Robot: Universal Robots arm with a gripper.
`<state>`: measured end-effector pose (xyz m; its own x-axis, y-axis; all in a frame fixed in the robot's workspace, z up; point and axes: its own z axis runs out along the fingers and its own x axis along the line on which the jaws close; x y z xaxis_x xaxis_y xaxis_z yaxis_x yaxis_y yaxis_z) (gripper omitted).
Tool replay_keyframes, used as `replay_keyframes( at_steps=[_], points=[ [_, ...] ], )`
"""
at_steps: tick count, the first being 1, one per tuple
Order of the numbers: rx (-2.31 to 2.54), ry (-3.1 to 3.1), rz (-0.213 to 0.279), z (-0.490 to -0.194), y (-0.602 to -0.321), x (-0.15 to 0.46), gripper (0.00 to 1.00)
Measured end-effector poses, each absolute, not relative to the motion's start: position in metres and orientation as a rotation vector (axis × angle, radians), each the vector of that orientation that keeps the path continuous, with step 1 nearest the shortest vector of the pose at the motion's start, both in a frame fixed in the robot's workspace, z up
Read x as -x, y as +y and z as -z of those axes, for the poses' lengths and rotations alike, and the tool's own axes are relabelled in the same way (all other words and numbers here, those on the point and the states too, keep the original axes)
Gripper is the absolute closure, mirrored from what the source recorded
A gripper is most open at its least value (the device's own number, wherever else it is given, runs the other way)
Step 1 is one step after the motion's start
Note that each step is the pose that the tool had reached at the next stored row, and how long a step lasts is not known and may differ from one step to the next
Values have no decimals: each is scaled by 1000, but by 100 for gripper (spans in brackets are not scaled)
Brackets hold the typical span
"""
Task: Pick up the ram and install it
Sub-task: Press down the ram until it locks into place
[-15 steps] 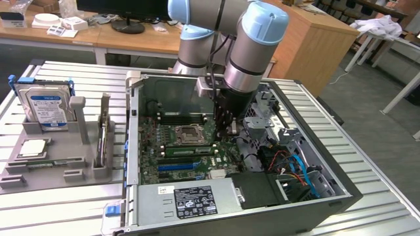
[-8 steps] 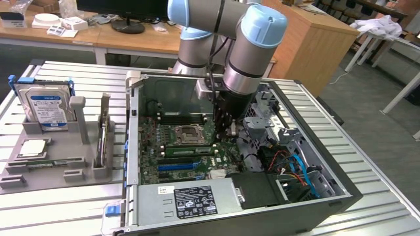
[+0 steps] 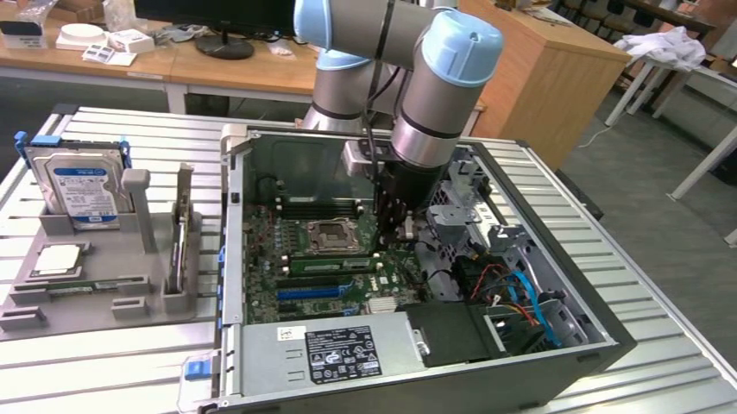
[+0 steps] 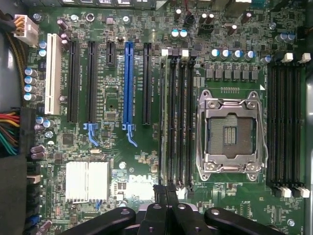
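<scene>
The ram (image 3: 330,264) is a thin green stick standing on edge in a memory slot of the motherboard, right beside the CPU socket (image 3: 328,233). In the wrist view the ram (image 4: 164,117) fills the slot of that bank farthest from the CPU socket (image 4: 232,132). My gripper (image 3: 399,231) hangs inside the open computer case, over the end of the ram toward the exterior view's right. Its black fingers (image 4: 159,196) are pressed together in line with the ram's end, and the gripper (image 4: 165,188) is shut with nothing between them. Whether the tips touch the ram I cannot tell.
The case wall (image 3: 599,345) and a drive cage with cables (image 3: 519,293) close in the gripper's side. A long blue slot (image 4: 128,83) lies near the ram bank. A grey tray (image 3: 103,259) at the exterior view's left holds a hard drive (image 3: 81,185), an upright expansion card (image 3: 182,228) and another thin green stick (image 3: 78,285).
</scene>
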<state>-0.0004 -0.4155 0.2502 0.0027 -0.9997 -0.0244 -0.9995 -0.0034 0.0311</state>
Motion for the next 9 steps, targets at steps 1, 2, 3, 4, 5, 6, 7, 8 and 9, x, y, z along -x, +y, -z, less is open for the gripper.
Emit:
replay_keyframes(
  at_steps=[1,2,3,4,5,6,7,8,9],
  points=[
    [-2221,-2214,62,-250,-414,0,89],
    [-2221,-2214,62,-250,-413,0,89],
    [-2221,-2214,62,-250,-412,0,89],
    [-2221,-2214,61,-250,-412,0,89],
    [-2221,-2214,61,-250,-412,0,89],
    [-2221,-2214,62,-250,-412,0,89],
    [-2221,-2214,61,-250,-412,0,89],
    [-2221,-2214,61,-250,-412,0,89],
    [-2221,-2214,62,-249,-412,0,89]
  ],
)
